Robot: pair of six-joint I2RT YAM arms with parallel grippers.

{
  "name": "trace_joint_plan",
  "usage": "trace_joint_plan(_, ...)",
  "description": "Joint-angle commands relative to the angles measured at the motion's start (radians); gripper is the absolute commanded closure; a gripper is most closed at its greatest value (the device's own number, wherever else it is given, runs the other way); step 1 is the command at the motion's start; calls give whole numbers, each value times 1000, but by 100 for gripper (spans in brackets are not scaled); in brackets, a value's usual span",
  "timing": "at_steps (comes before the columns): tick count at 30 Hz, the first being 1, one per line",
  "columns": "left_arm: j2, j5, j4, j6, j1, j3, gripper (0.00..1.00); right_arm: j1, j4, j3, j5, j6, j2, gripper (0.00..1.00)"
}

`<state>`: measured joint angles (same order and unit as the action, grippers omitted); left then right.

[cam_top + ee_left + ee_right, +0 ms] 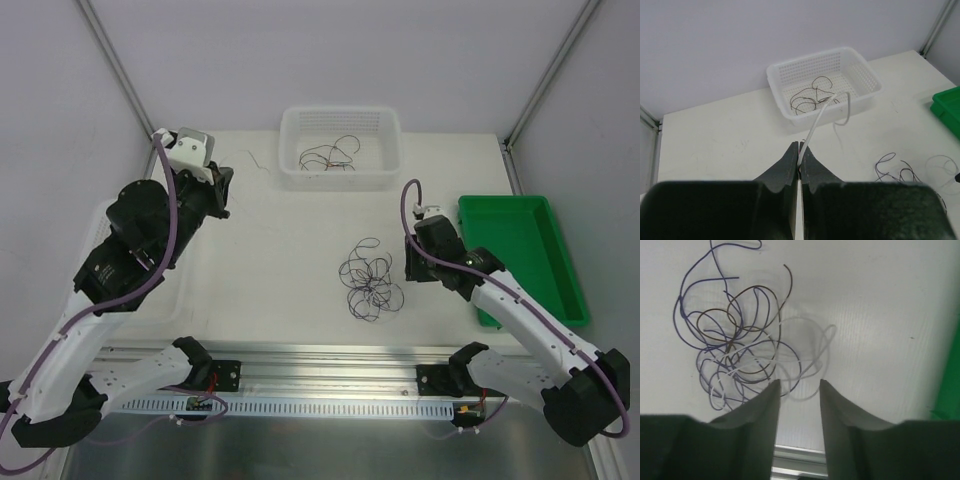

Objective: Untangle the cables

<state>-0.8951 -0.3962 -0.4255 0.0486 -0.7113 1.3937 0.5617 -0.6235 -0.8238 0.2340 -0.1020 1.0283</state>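
Right claw [799, 385], half open, empty, hovers over cables [730, 345] tangled upper left; left claw [799, 146] clamps one white cable [814, 125]. Recommend pinching a single outlying strand, lifting slowly.

Two arms: left arm [130, 250], right arm [520, 310]. Two grippers, one per arm: left gripper [800, 148], right gripper [799, 386]. Two fingers on each, four in all. One table [280, 260]. Two baskets [340, 181], white: one at the back, one at the left. One tray [520, 250], green. One white cable [816, 122] alone, in the left gripper. One tangle [735, 345] on the table, in three colours: purple, brown, white; number of strands in it not countable, too knotted. One loose bunch [328, 156] of dark cables in the back basket, at least two, exact number too fine to tell. Two hoses, purple, one per arm: left hose [176, 215], right hose [404, 205]. Two posts at the back corners: left post [110, 60], right post [560, 70]. One rail [330, 358] along the front.
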Motion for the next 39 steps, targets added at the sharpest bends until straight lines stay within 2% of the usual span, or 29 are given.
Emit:
trace_joint_plan(1,-16,92,-36,2,10,-39,100,12,51,-30,-111,24,-20,52)
trace_joint_plan(2,-22,105,-36,-6,10,-56,100,23,48,-37,-130,30,-43,42)
trace_joint_plan(5,-34,134,-38,-12,10,-122,100,41,48,-64,-189,67,-89,29)
trace_joint_plan(7,-41,181,-35,-10,10,-160,100,53,54,-78,-225,87,-132,27)
trace_joint_plan(9,-45,242,-36,-1,10,-180,100,72,77,-100,-332,94,-157,23)
trace_joint_plan(14,-57,336,-36,43,10,-217,100,147,197,-144,-432,146,-142,14)
trace_joint_plan(21,-53,438,-35,50,9,-248,100,250,433,-189,-512,166,25,12)
trace_joint_plan(27,-65,467,-33,37,19,-266,100,320,652,-204,-506,191,169,11)
trace_joint_plan(31,-71,532,-24,20,64,-277,100,348,702,-224,-461,208,239,10)
trace_joint_plan(37,-74,724,5,-47,176,-274,100,391,723,-276,-414,232,343,10)
trace_joint_plan(39,-67,734,19,-77,184,-278,100,403,737,-290,-407,232,368,10)
